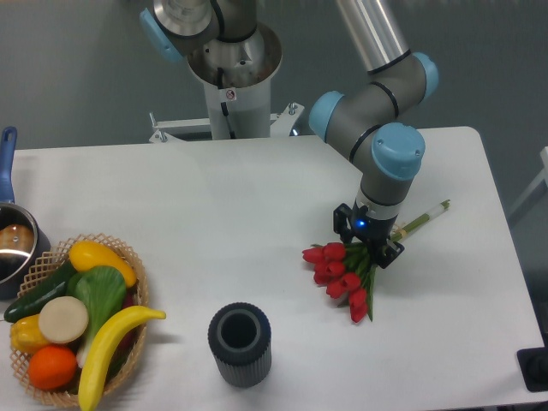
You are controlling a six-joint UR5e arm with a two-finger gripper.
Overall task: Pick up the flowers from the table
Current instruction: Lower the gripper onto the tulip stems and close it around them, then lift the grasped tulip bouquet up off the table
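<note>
Flowers [342, 282] lie on the table [214, 223] under the tool [368, 244] (grip unclear, no writing legible).

Red-budded flowers [342, 278] lie flat on white table [240, 223]; stems point upper-right.

Robot lab: pedestal-mounted arm [377, 51], white table [214, 214].

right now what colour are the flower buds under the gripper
Red, with green leaves; the flowers show clearly in the fixed camera view, lying on the white table.
</note>
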